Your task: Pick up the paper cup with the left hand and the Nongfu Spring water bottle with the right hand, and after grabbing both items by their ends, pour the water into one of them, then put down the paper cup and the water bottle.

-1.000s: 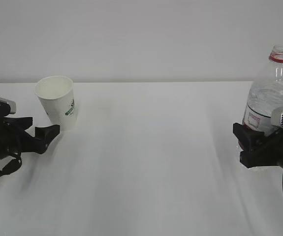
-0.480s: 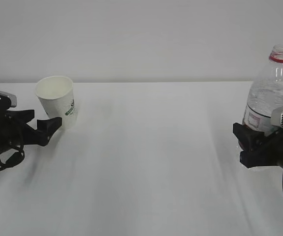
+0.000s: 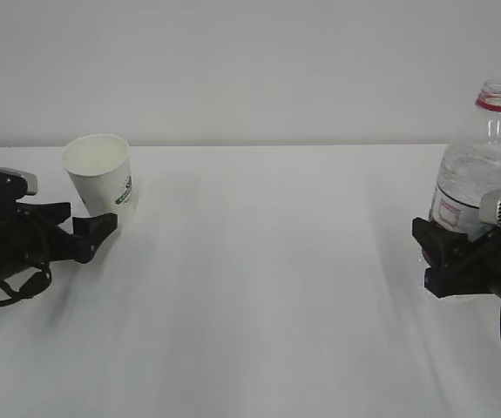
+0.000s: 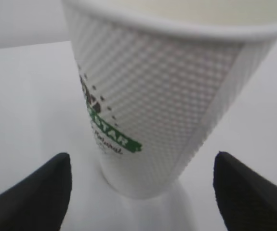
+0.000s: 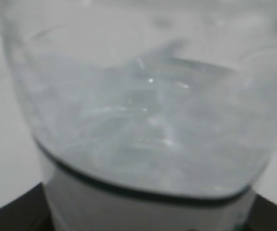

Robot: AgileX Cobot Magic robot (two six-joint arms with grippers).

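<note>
At table's left edge, the cup (image 3: 101,178) is being approached by the wide-open, empty left gripper (image 3: 93,235); closing is called for next. Far right, the bottle (image 3: 477,165) is being clasped low by the right gripper (image 3: 446,252).

Left hand (image 3: 93,231) low, jaws spread wide; right hand (image 3: 442,257) clamped, upright.

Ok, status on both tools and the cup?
Left tool open, just short of paper cup base, no grip. Right tool clamped on water bottle. Table between them clear.
</note>
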